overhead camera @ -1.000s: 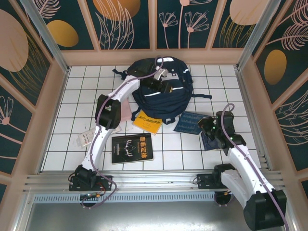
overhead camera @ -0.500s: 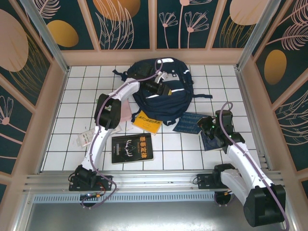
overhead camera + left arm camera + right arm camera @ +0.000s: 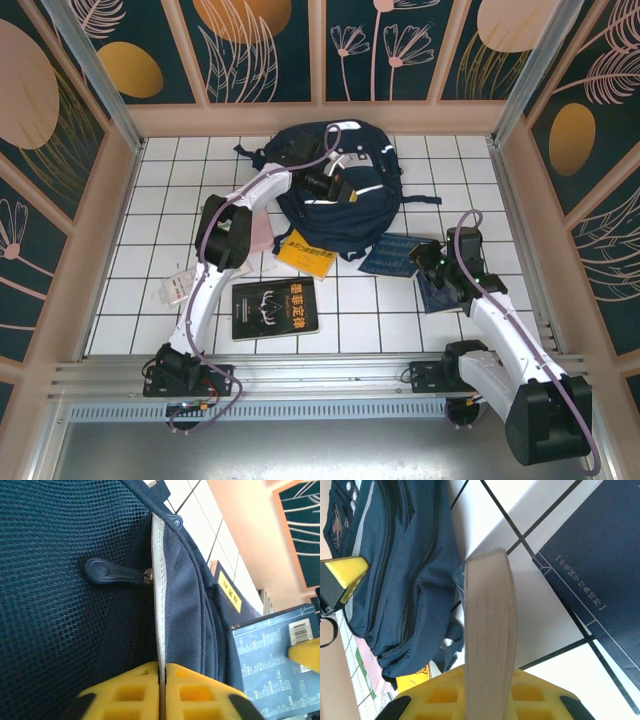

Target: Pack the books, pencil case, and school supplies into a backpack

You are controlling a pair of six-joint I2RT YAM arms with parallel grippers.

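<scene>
As left claw (image 3: 161,680) pinches the backpack (image 3: 352,222), right claw (image 3: 488,682) grips a book (image 3: 487,620)

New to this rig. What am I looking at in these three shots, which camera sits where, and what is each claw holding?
These are two robot arms bolted at the table's near edge, each ending in a two-finger gripper with yellow pads. The wide picture comes from a fixed camera above and behind the arms. The other two come from cameras on the wrists, looking along the fingers.

On the white tiled table lie a navy backpack, a black book, an orange-yellow book, a blue book and a small whitish packet.

The left gripper is shut on the backpack's white stripe. The right gripper is shut on an edge-on book, its pages facing that camera.
</scene>
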